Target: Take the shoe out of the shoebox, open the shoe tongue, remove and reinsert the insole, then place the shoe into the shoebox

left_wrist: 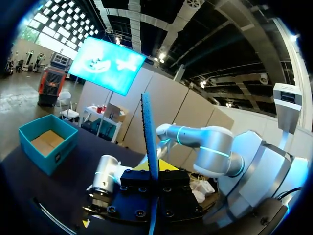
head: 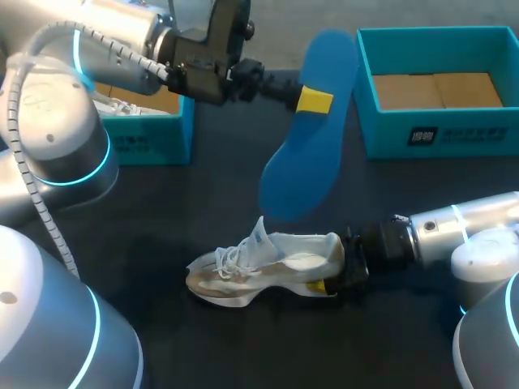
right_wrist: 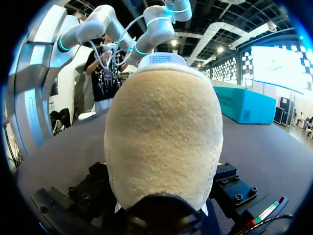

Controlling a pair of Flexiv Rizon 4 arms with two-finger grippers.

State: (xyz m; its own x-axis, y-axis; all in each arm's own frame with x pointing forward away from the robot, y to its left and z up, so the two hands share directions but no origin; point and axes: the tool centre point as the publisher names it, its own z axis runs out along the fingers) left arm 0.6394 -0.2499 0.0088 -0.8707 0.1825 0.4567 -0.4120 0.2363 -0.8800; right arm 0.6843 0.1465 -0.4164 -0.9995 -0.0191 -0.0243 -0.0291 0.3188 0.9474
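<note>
left shoebox [head: 150, 142]: teal, far left of the table;
my left gripper [head: 315, 100]: pinching blue insole [head: 312, 154] - held up off the table;
shoe [head: 259, 267]: white, mid-table, below the insole;
my right gripper [head: 339, 274]: clamped on the shoe's heel;
right shoebox [head: 438, 134]: teal, open - well apart from the shoe

Raised insole [head: 312, 130] blocks the gap between left shoebox [head: 150, 146] and right shoebox [head: 454, 134]; table [head: 268, 348] before shoe [head: 268, 271] lies open.
</note>
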